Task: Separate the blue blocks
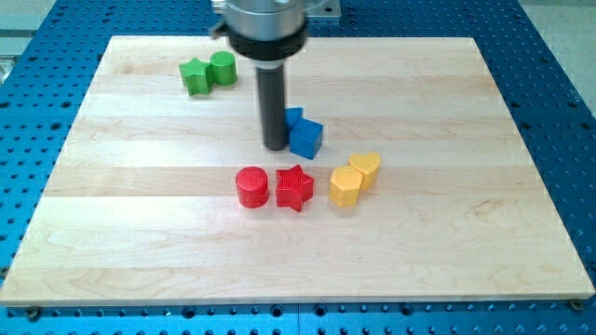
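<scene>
Pale wooden tabletop (140, 233) lies on a blue perforated bench (559, 56). No gripper here: my tip (276, 147) is a plain rod end, down on the wood, touching the blue cube (305, 138) on its view-left side. A second blue block (294, 116), shape unclear, sits just behind, touching the cube. Toward the view's bottom from my tip stand a red cylinder (250, 186), red star (294, 187), yellow hexagon block (345, 185) and yellow heart (366, 169). Two green blocks (207, 73) sit view's top-left. Wide open wood stretches to both sides and the bottom edge. No writing is legible.
</scene>
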### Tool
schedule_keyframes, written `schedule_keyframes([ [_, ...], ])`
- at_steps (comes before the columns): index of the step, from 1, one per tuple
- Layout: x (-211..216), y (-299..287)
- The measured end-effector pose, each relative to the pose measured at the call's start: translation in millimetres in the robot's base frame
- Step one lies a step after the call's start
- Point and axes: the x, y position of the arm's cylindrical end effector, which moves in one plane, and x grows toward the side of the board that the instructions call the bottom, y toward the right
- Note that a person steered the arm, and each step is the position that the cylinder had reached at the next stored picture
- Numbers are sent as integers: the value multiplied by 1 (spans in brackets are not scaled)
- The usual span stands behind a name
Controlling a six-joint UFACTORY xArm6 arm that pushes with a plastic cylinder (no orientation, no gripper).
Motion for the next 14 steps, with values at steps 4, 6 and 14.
schedule_keyframes([
  [4, -159, 69],
  [6, -141, 118],
  [14, 15, -16],
])
